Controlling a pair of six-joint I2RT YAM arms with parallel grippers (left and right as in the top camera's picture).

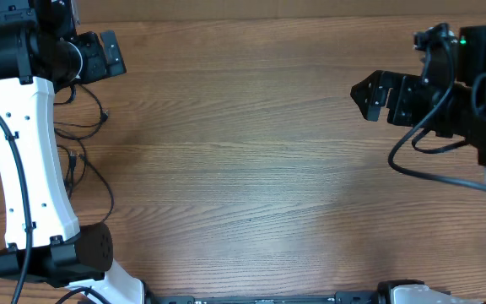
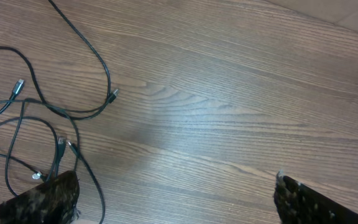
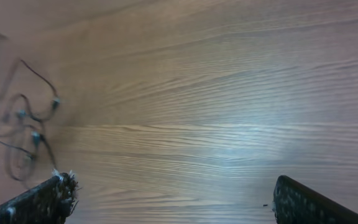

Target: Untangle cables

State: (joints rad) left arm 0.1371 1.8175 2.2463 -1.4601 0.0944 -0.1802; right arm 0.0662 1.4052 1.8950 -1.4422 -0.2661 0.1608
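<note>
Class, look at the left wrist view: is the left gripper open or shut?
Open. The left gripper has its fingers wide apart, bare table between them.

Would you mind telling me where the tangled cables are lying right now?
In the overhead view the cables lie at the left side of the table, beside and partly hidden by the left arm.

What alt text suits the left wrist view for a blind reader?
Thin black cables lie in loose, overlapping loops on the left of a wooden table, small plugs showing. The left end effector has its two dark fingers at the bottom corners, wide apart, holding nothing.
</note>
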